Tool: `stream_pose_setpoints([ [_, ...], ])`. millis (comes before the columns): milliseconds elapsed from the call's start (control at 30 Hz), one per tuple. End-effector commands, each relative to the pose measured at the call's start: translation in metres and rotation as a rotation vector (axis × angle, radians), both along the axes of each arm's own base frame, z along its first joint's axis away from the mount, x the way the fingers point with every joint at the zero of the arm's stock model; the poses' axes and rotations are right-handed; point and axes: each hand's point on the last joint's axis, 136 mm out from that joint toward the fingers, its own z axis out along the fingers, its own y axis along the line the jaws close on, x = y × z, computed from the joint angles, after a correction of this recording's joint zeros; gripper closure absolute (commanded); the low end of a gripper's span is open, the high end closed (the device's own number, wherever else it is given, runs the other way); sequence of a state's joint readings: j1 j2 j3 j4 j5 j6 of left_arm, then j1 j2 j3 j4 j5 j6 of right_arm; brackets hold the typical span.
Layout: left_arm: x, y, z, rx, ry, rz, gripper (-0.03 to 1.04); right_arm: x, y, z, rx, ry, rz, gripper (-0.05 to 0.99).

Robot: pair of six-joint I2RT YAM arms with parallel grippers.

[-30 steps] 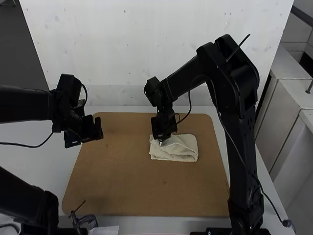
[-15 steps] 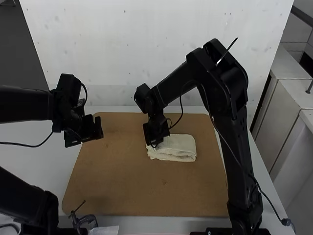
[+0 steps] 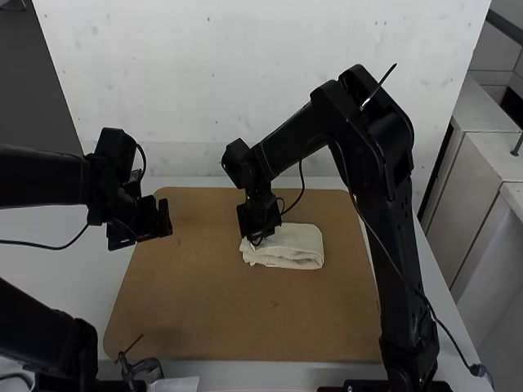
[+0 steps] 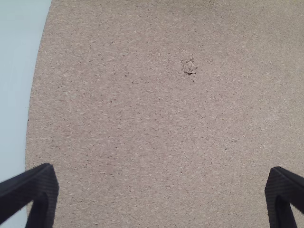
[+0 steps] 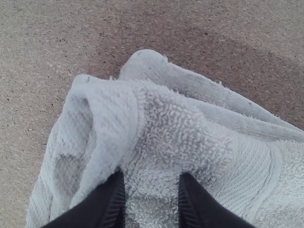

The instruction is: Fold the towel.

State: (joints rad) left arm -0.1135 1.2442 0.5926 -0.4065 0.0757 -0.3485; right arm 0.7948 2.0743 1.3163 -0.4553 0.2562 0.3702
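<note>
—Where's our towel (image 3: 296, 245)?
—Folded in layers on the brown board (image 3: 245, 318), just R of ctr, far half.
—Our R gripper (image 3: 257, 237)?
—At its L end, jaws partway apart, cloth showing btwn.
—L gripper (image 3: 150, 232)?
—Over board's L edge; we see jaws wide apart.

All cams dn on board (image 3: 204, 318)

Left gripper (image 3: 149, 232) and right gripper (image 3: 257, 239) flank open board (image 3: 204, 224).
</note>
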Motion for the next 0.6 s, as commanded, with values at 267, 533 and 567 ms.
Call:
stream_pose_setpoints([
  [267, 0.002, -0.002, 0.007, -0.004, -0.035, -0.013, 0.03, 0.003, 0.014, 0.041, 0.041, -0.076, 0.021, 0.67],
  [533, 0.005, -0.004, 0.017, -0.008, -0.072, -0.017, 0.03, 0.02, -0.035, 0.088, 0.041, -0.099, -0.07, 0.48],
  [567, 0.005, -0.004, 0.019, -0.008, -0.075, -0.017, 0.03, 0.022, -0.042, 0.093, 0.044, -0.106, -0.082, 0.42],
])
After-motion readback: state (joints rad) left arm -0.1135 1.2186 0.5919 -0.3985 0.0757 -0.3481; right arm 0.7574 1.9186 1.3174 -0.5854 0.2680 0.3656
